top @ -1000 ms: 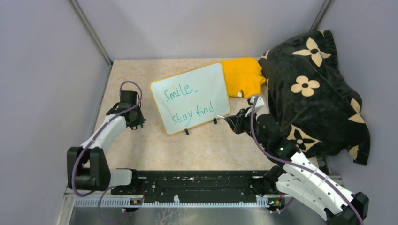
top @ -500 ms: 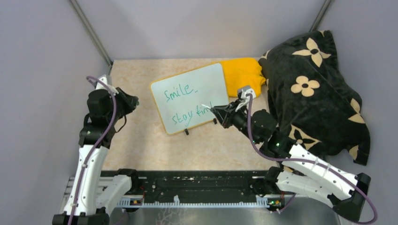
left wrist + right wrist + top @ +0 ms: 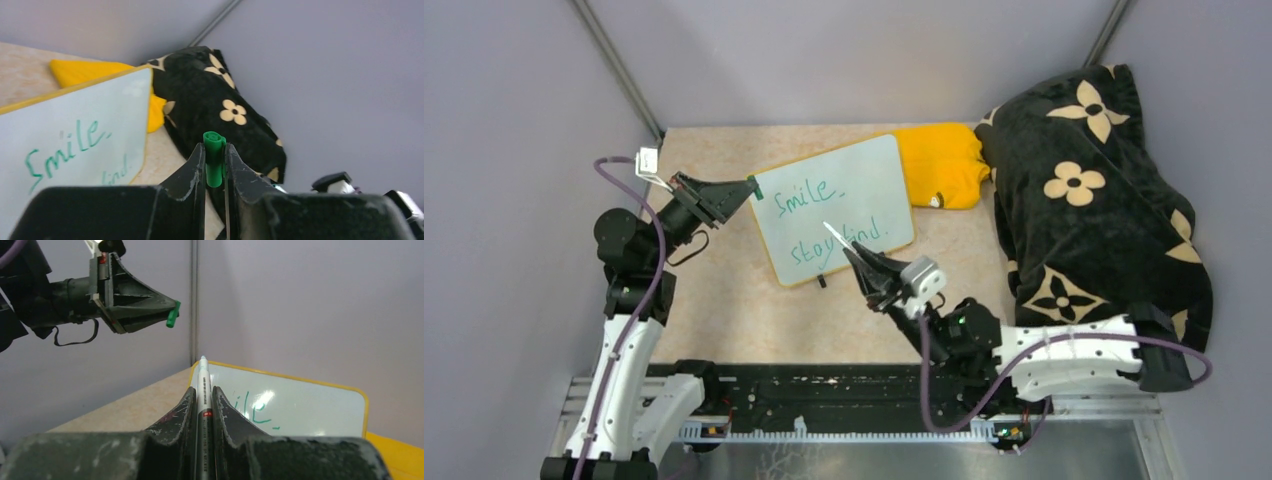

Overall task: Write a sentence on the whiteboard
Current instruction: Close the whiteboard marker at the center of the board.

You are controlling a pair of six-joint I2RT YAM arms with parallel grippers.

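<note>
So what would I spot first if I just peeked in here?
Probably the whiteboard in the middle of the table, with green words written on it, and the big black blanket with cream flowers piled on the right. Then the two robot hands in the air near the board: the left hand pinches a green cap, the right hand a white marker.

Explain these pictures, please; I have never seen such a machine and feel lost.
These are two robot arms bolted to a beige table. One picture looks down from above; the other two come from cameras on each wrist. On the table are a glossy white whiteboard with a yellow rim, bearing green handwritten words, a folded yellow cloth and a black flowered blanket. The left gripper is shut on a small green marker cap; the right gripper is shut on a white marker pen.
</note>
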